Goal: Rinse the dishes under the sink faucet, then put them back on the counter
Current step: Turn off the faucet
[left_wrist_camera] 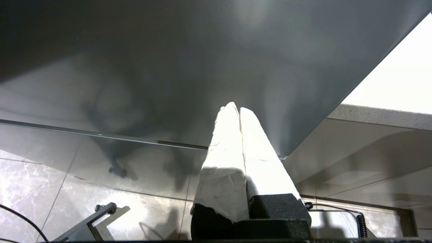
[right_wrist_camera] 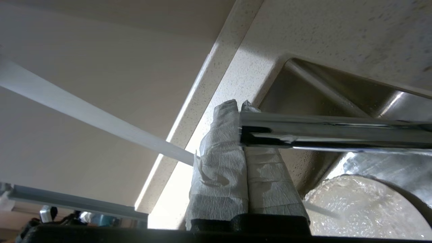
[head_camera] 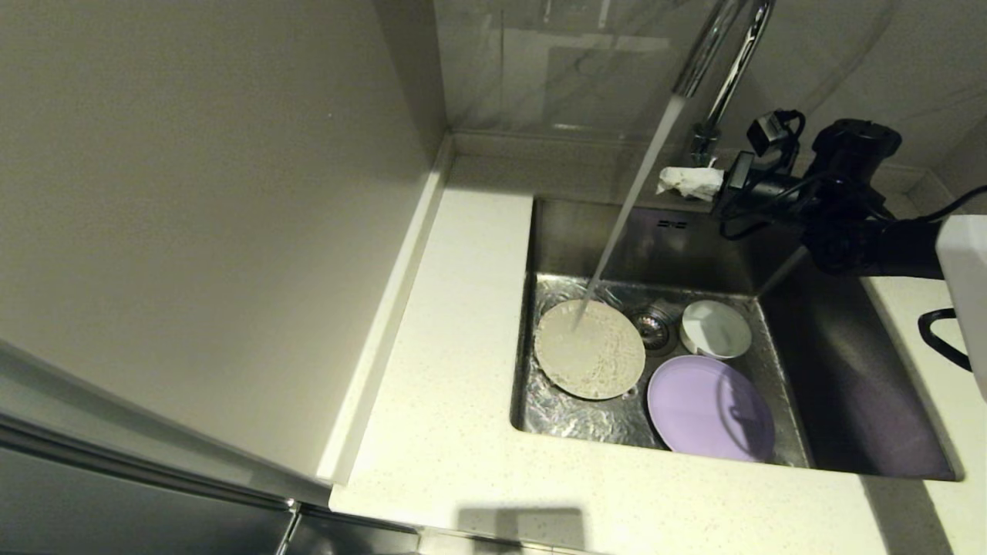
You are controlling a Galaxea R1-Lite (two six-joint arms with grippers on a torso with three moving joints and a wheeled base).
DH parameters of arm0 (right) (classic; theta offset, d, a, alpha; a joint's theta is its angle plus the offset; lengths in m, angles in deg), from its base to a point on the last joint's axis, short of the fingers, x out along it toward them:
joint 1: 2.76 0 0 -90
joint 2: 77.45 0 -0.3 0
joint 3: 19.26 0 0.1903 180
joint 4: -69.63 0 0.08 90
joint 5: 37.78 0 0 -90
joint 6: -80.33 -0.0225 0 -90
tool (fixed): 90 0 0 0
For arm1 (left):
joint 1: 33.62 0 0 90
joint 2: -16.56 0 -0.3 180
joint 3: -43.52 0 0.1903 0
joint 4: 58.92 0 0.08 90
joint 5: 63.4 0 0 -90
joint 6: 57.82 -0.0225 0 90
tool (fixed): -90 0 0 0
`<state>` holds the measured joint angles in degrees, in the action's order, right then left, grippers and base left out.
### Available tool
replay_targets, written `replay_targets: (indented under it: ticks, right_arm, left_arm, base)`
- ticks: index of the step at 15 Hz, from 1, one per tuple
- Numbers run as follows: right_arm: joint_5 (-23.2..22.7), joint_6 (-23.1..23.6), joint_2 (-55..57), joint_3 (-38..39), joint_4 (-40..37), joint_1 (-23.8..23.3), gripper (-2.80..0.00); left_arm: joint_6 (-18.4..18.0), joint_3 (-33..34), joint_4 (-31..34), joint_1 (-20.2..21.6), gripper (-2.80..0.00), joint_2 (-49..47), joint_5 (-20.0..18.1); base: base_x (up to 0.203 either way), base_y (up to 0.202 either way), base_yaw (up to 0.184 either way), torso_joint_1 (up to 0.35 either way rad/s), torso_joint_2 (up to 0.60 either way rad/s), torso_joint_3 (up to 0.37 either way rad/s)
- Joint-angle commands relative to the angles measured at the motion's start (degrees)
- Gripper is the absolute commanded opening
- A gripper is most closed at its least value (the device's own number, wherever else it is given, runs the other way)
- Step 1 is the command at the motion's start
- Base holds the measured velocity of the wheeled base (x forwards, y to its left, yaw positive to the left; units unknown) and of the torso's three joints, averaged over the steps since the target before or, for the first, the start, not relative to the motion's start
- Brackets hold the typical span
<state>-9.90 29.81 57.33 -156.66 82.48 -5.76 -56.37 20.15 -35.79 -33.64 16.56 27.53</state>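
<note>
Water runs from the chrome faucet [head_camera: 732, 62] onto the cream plate [head_camera: 590, 351], which lies flat at the left of the sink [head_camera: 848, 385] floor. The white bowl [head_camera: 715, 330] sits behind the lavender plate [head_camera: 709, 408], both in the basin. My right gripper [head_camera: 686, 183], its fingers wrapped in white tissue, is at the faucet's base behind the sink. In the right wrist view it [right_wrist_camera: 240, 103] is shut, and a chrome lever [right_wrist_camera: 337, 133] crosses in front of one finger. My left gripper [left_wrist_camera: 236, 108] is shut and empty, parked low beside the cabinet, out of the head view.
The speckled counter [head_camera: 455, 347] runs left of and in front of the sink, bounded by a wall [head_camera: 193, 193] on the left. The drain strainer [head_camera: 654, 325] lies between the cream plate and the bowl. The right arm's black cables hang over the sink's back right corner.
</note>
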Motion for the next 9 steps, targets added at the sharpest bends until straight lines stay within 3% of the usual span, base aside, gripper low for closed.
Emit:
replay_targets:
  ticks: [1, 9]
  right_arm:
    - [-0.4, -0.3, 1.1, 0.0, 1.6, 0.5, -2.80]
    - [-0.3, -1.3, -0.2, 0.1, -0.3, -3.0, -2.80]
  left_arm:
    - [0.0, 0.0, 0.0, 0.0, -2.80, 0.2, 0.0]
    - [0.0, 0.0, 0.0, 0.0, -2.80, 0.2, 0.0]
  base:
    - [0.000, 0.000, 0.000, 0.000, 0.00, 0.000]
    - [0.000, 0.000, 0.000, 0.000, 0.00, 0.000]
